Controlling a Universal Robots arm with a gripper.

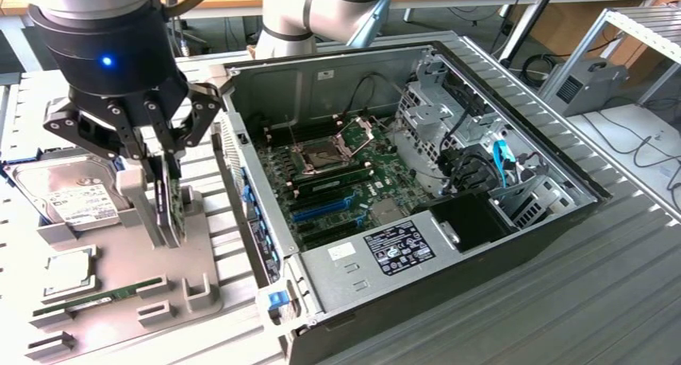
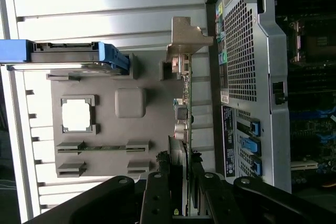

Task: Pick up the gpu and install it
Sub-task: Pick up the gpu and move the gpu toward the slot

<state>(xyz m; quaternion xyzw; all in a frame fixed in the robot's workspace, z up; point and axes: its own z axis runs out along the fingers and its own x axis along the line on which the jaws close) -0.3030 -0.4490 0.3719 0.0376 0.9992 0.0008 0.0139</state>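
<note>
Our pincer hangs over the left part of the exterior view, fingers pointing down. They are closed on either side of the gpu, one on each face, and we judge this a grip on the card. The wrist view shows the same pincer flanking the card's edge near the black fan. The gpu stands on edge at the grey fixture tray, with its silver bracket at the end away from the fingers. We cannot tell whether it has left its holder or sits in it.

On the tray, farther toward the exterior view's left, lie the hard drive, a processor chip and, nearest the camera, the memory stick. Just to the right of the tray lies the open computer case on the slatted metal surface. Its motherboard is exposed, and the blue expansion slots face upward.

We judge the card light and stiff but fragile. The board should not be bent, the fan blades and small parts should not be pressed, and the contact edge is best left untouched. Its flat faces may slip between smooth fingers. The soundest hold, in our view, is across the board's two faces near its middle, beside the fan, and never by the thin bracket alone.
</note>
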